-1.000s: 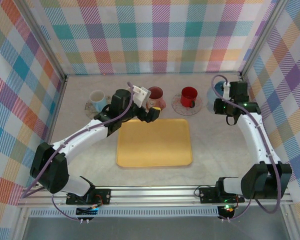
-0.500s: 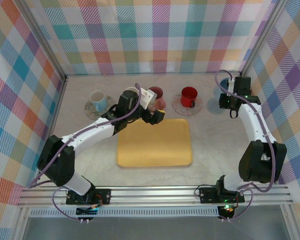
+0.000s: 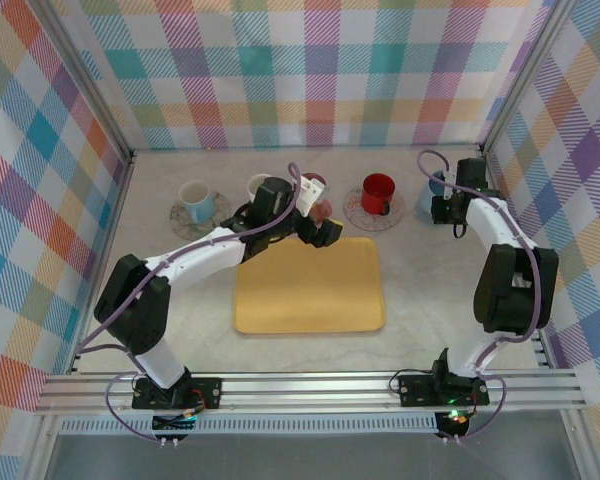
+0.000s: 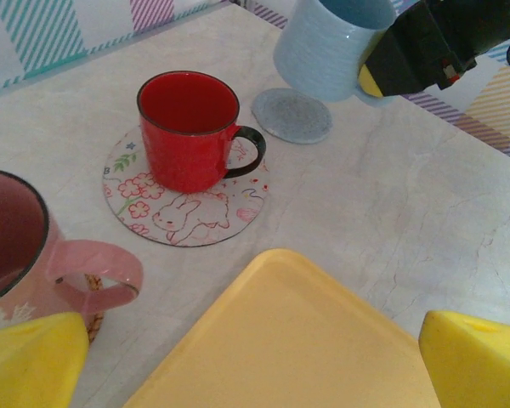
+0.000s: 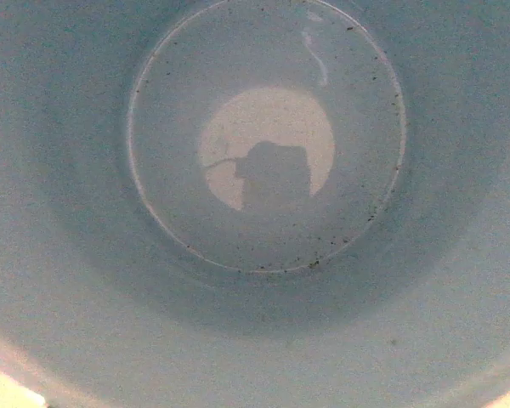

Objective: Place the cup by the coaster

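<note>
The right tool (image 4: 372, 78) pinches the blue cup (image 4: 331, 47) by its handle at the upper right of the left wrist view, just behind one grey coaster (image 4: 291, 115). Two other cups show there: red (image 4: 191, 132) and pink (image 4: 17, 255). The left tool (image 4: 255, 357) is spread wide over one yellow tray (image 4: 297, 314).
</note>
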